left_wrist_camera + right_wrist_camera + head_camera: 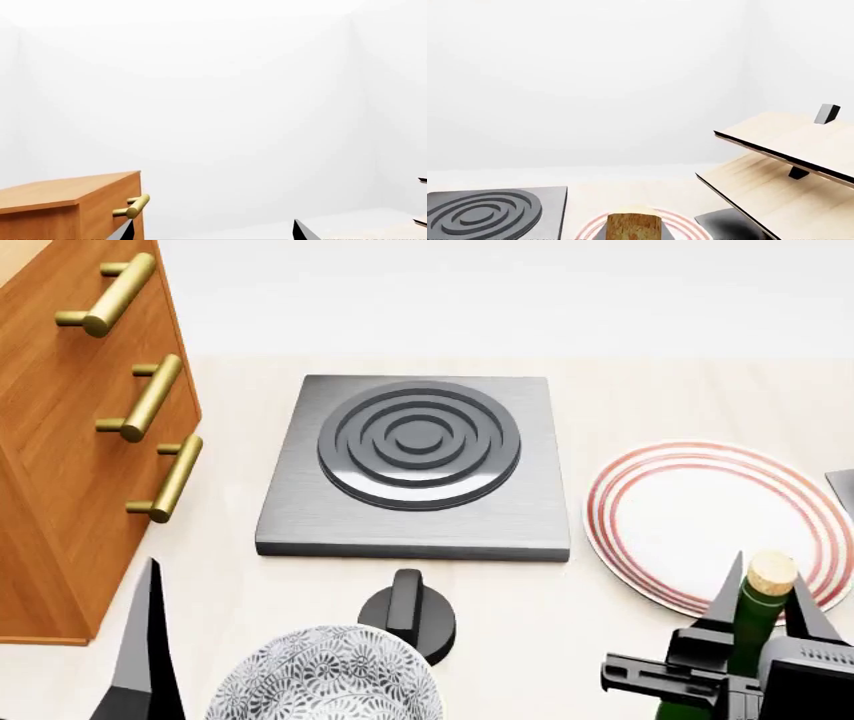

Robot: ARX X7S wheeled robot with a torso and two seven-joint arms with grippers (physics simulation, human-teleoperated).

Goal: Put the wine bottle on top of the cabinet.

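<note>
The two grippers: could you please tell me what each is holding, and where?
Right gripper grips the dark green glass wine bottle at its neck, below the cork. Left gripper holds nothing.

A simulated kitchen counter — hob (416, 465), plate (721, 523), patterned bowl (324, 680).

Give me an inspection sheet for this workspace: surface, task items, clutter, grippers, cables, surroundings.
Surface: pale wood tabletop, no spills seen.
Wine bottle: wine bottle upright, cork on, neck between the right gripper fingers; base out of view.
Cabinet: cabinet at head view's left, drawers closed; its top is bare in the left wrist view.
Clutter: grey hob plate centre, black knob in front of it, red-ringed plate to its right, patterned bowl nearest the robot, light-wood rack.
Grippers: right closed on the bottle neck; left gripper open, empty.
Cables: nothing seen.
Surroundings: plain white walls.
</note>
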